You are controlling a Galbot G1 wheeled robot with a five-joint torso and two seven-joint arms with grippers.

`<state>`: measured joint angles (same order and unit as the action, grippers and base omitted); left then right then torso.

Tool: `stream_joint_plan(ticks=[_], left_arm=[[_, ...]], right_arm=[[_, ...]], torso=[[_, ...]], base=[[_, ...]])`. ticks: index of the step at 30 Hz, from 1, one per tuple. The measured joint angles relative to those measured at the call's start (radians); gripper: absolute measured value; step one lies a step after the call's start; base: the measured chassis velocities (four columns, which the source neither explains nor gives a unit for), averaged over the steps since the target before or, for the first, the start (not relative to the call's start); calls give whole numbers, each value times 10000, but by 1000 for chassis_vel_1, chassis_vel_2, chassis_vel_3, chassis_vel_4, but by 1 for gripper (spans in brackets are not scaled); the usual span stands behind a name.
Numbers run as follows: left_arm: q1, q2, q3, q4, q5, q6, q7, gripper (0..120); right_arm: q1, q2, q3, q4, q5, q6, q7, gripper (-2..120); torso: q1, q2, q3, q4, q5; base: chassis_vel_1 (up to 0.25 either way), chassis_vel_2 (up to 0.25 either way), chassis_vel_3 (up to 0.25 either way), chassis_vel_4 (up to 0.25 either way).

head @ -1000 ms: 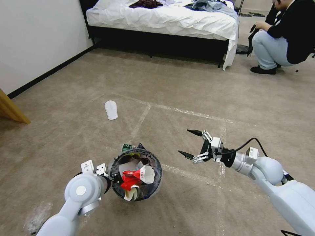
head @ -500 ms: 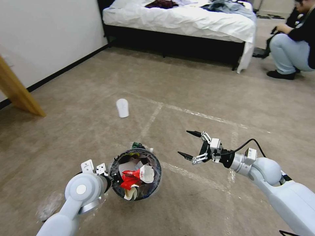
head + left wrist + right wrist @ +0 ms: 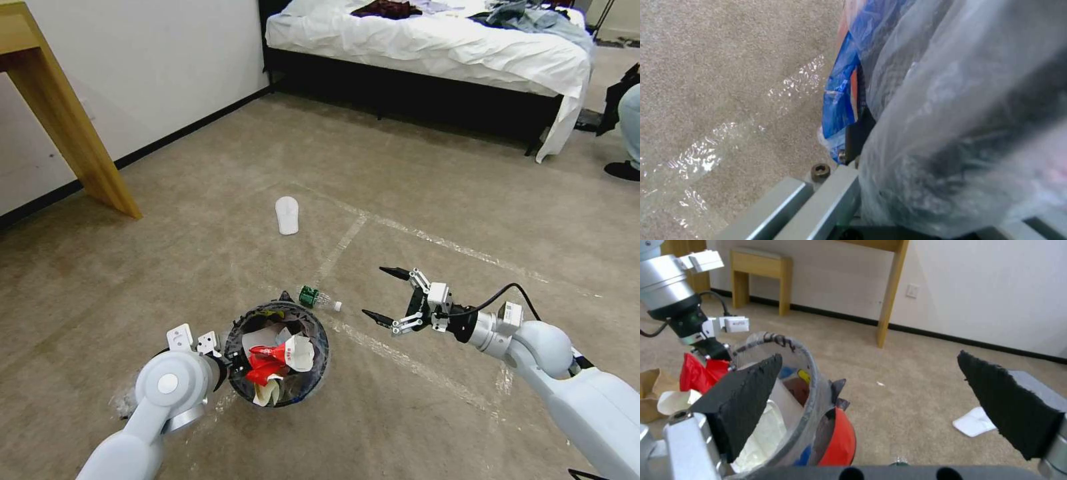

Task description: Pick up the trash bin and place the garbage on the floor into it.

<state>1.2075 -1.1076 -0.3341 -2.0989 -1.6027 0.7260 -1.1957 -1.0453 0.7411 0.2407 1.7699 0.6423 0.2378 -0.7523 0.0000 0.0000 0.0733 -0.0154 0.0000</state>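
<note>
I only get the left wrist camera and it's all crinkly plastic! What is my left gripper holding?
Observer: The left gripper is shut on the rim of the trash bin.
Operator: Is there trash inside?
Observer: Yes, a red wrapper and crumpled white paper lie near the top.
Operator: What's left to pick up?
Observer: A clear plastic bottle lies on the floor just beyond the bin, and a white slipper lies farther off. The right gripper hangs open beside the bin.

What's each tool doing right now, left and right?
Left tool: shut on the rim of the small round bin lined with clear plastic, held beside it.
Right tool: open, empty, hovering above the beige carpet.
</note>
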Motion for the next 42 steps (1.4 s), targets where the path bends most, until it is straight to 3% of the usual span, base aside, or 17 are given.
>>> stream_joint_plan(ticks=[26,37,39,42], left_arm=[[-38,-24,42,38,213,-33,40,0],[99,94,-174,-80,247,-39,21,0],[102,93,-217,-85,254,-54,-2,0],[110,90,-289,-85,290,-77,-19,0]], right_arm=[[12,84,13,28,-139,-327,-319,100],[17,72,-6,36,-45,-265,-342,100],[16,76,-6,39,-31,-235,-341,100],[-10,77,-43,40,32,-122,-339,100]], torso=[[-1,0,-1,4,0],[0,0,1,10,8],[-2,0,-2,3,-8],[-2,0,0,3,6]], base=[[-7,6,7,-7],[-178,191,179,-165],[-258,246,284,-253],[-284,277,268,-281]])
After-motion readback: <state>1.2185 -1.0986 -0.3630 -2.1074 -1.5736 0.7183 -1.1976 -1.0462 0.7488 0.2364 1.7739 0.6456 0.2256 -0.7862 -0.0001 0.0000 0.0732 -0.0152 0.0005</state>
